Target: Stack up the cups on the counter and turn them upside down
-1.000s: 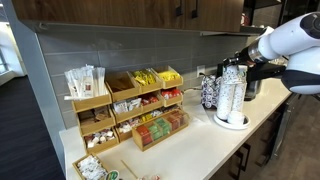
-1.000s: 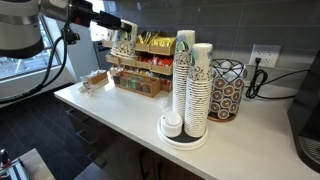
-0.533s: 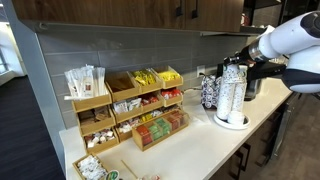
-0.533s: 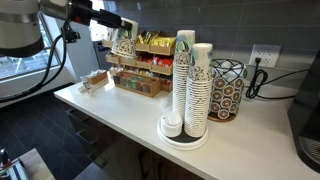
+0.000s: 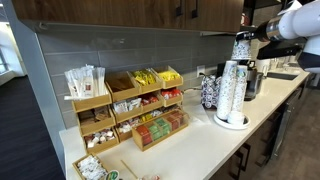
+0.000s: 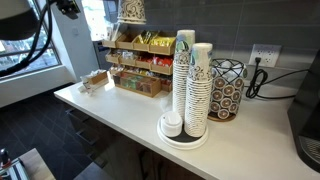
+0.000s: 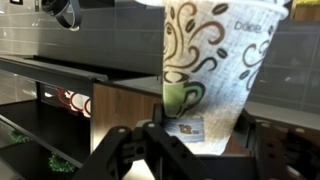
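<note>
Now | pincer (image 7: 196,150): jaws partly open, clamped on cup (image 7: 215,60) | cup: high above counter (image 6: 110,108) | step, I reckon: flip; best I roll my wrist slowly, keep grip even, set rim flat on counter.

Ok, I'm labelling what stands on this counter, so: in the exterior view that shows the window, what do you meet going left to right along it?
Low wooden tray → tiered snack rack → tall white cup stacks → black-and-white patterned coffee pod holder → dark appliance.
</note>
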